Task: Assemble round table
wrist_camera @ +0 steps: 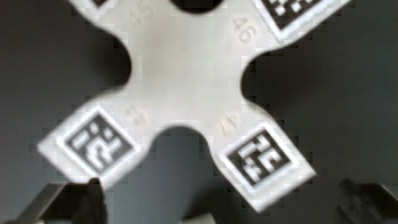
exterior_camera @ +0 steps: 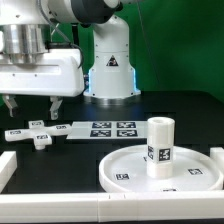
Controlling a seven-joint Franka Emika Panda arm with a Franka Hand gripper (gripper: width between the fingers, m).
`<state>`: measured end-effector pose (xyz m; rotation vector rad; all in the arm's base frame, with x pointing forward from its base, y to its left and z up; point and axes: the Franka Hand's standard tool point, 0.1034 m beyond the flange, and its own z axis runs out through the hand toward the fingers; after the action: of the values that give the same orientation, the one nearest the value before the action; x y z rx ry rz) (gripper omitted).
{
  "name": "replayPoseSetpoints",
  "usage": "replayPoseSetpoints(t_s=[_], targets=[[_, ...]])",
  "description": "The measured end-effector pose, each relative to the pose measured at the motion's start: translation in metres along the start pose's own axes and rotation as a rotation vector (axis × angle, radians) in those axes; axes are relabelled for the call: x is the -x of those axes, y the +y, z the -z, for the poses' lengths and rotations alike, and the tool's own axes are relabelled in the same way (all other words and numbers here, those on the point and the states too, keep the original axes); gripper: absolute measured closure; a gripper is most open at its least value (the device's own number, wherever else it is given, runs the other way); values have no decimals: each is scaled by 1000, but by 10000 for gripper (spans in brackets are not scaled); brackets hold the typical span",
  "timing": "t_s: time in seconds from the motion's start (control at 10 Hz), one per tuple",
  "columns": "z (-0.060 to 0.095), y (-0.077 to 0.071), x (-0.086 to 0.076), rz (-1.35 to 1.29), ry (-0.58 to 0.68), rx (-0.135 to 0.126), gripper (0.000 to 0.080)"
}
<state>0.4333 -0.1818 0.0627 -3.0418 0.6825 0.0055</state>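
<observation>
The small white cross-shaped piece lies flat on the black table at the exterior view's left, with tags on its arms. It fills the wrist view. My gripper hangs open and empty just above it, with a finger on each side and not touching it. In the wrist view the gripper shows only its two dark fingertips at the frame edge. The large rimmed round disc lies at the exterior view's right. The thick short cylinder stands upright on it.
The marker board lies flat between the cross-shaped piece and the robot's base. White border rails run along the front, the left and the right of the work area.
</observation>
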Motion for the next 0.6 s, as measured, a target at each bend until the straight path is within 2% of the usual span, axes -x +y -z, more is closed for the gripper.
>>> replayPoseSetpoints(t_s=[0.2, 0.5, 0.6], targets=[[1, 0, 3, -16, -35, -22, 151], [-1, -1, 4, -13, -36, -20, 151], [-4, 2, 4, -2, -23, -11, 151]])
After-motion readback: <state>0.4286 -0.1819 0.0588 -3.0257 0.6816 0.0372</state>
